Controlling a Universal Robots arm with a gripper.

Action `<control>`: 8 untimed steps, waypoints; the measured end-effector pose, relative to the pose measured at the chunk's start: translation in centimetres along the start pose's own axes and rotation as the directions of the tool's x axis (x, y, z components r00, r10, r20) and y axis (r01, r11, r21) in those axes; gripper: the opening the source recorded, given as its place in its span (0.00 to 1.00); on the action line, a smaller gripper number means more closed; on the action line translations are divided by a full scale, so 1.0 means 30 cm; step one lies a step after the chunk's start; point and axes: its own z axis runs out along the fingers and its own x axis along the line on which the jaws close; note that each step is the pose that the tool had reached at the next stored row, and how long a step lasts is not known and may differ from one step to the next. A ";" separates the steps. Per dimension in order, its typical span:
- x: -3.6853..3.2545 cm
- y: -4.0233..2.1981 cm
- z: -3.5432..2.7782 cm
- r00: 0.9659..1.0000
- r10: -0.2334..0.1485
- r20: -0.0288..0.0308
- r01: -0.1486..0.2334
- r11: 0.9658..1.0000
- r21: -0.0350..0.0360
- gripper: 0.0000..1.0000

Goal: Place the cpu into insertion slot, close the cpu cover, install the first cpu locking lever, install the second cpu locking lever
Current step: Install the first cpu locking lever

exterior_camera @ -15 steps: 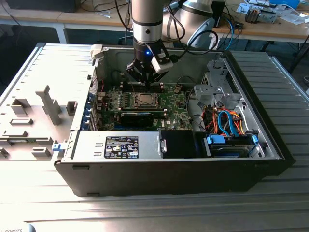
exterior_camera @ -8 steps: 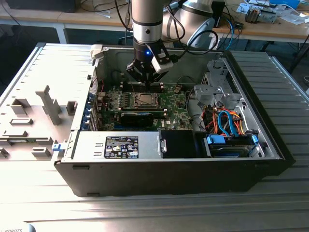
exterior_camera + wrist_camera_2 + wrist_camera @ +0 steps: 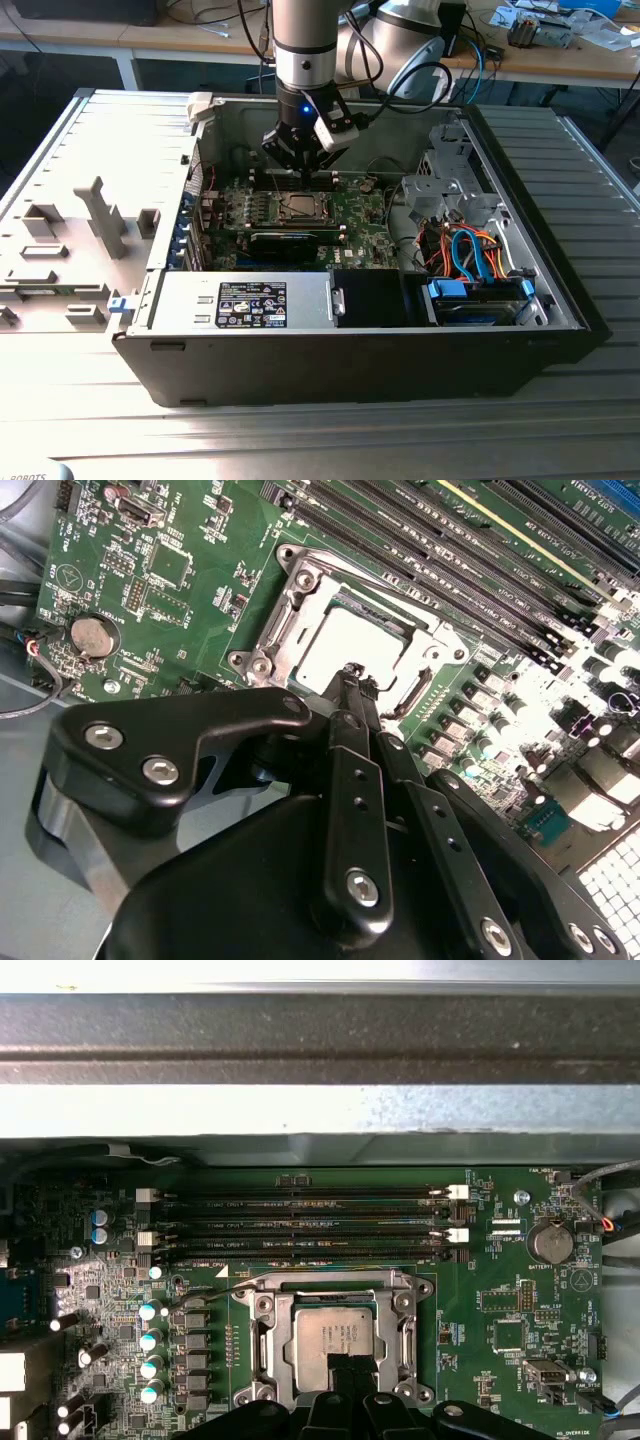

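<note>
Cpu seated, cover down, gripper at the socket edge

In both wrist views the gripper [image 3: 357,680] stands nearest, its fingers pressed together on nothing, tips just above the near rim of the cpu cover [image 3: 335,1345]. The cover lies flat around the cpu [image 3: 338,1335], which sits in the insertion slot, at 6 o'clock from the long memory slots [image 3: 300,1222] beyond. The step in hand seems to be the first locking lever [image 3: 205,1295]; hooking that thin wire calls for a precise sideways press.

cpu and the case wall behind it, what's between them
In the first wrist view, four long black memory slots run across the green board between the cpu and the grey case wall.
</note>
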 end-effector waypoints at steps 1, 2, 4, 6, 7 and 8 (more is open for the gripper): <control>0.000 0.000 0.000 1.000 -0.001 0.000 0.001 1.000 0.000 0.11; 0.000 0.000 0.000 1.000 -0.001 0.000 0.001 1.000 0.000 0.11; 0.000 0.000 0.000 1.000 -0.003 0.000 0.003 1.000 0.000 0.11; 0.000 0.000 0.000 1.000 -0.004 0.000 0.004 1.000 0.000 0.11; 0.000 0.000 0.000 1.000 -0.005 0.000 0.005 1.000 0.000 0.11; 0.000 0.000 0.000 1.000 -0.006 0.000 0.006 1.000 0.000 0.11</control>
